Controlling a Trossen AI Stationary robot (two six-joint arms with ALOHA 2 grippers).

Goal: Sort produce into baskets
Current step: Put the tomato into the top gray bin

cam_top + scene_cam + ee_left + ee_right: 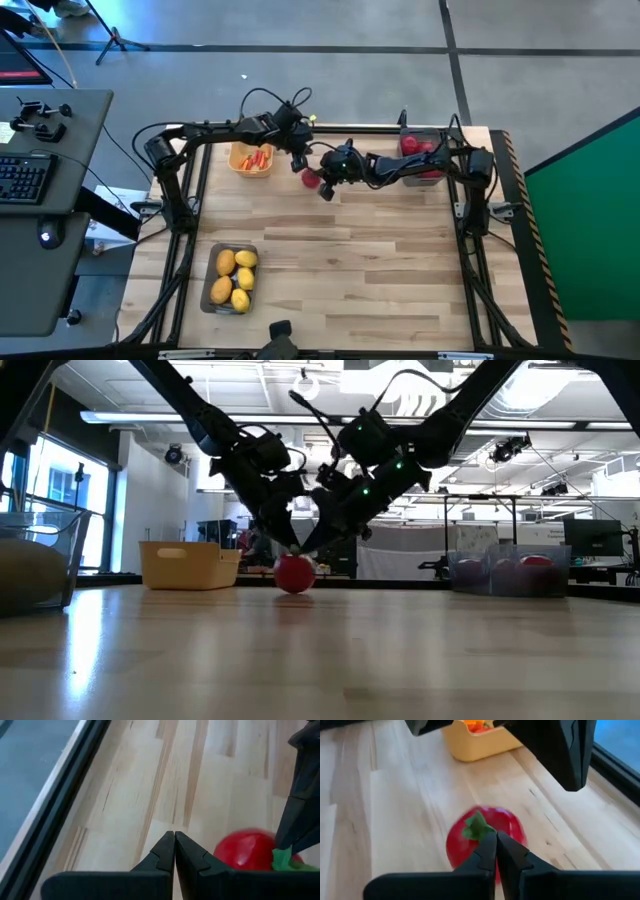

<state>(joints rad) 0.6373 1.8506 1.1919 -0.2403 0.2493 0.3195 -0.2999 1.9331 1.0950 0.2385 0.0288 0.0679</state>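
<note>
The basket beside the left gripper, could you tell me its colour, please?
Yellow-orange, clearest in the right wrist view.

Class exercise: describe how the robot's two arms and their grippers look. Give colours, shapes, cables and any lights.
Both arms are black, jointed, with loose black cables looping above them. The left gripper and right gripper each end in two dark wedge-shaped fingers. Small green lights glow on one arm in the low view.
</note>
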